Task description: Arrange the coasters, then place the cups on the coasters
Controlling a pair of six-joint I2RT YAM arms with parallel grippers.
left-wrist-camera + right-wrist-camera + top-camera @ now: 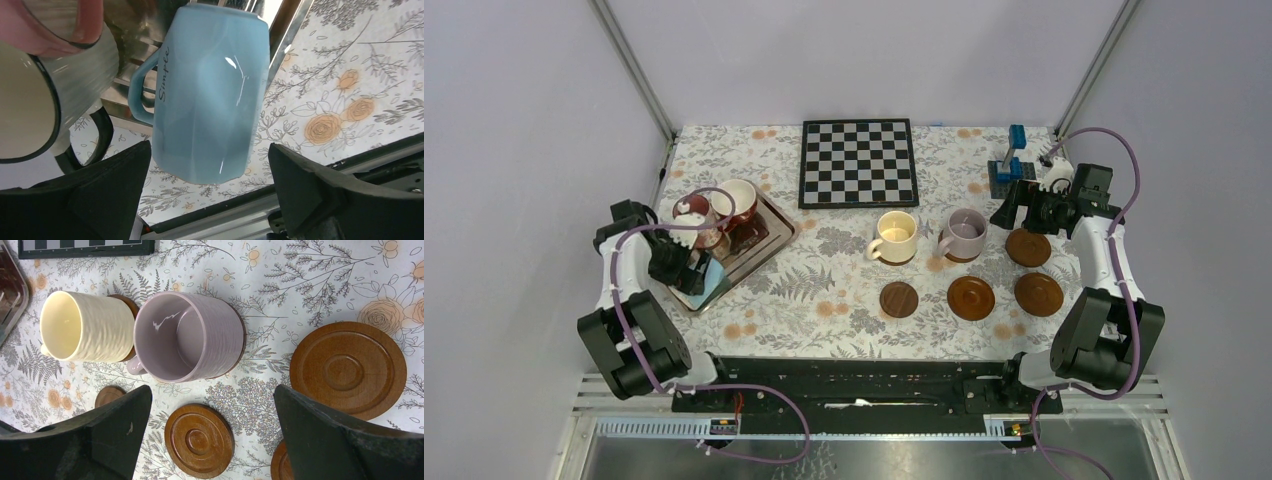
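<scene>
A light blue cup (pixel 210 95) lies on its side at the near corner of the metal tray (pixel 769 250). My left gripper (pixel 210 185) is open over it, with a clear gap to the right finger (pixel 310 185). A white cup with a dark rim (pixel 30 100) and a pink cup (pixel 55 25) stand beside it, and a dark red cup (pixel 739 200) sits further back. The cream-yellow cup (pixel 85 327) and the lilac cup (pixel 187 337) each stand on a coaster. My right gripper (pixel 210 435) hangs open above several bare coasters: a large one (pixel 348 370), a middle one (pixel 199 440) and a small dark one (pixel 109 396).
A chessboard (pixel 858 162) lies at the back centre of the floral tablecloth. A blue block stand (pixel 1009 160) is at the back right, just behind my right gripper (pixel 1022 210). The table's near edge and the frame rail run close under my left gripper (pixel 692 270).
</scene>
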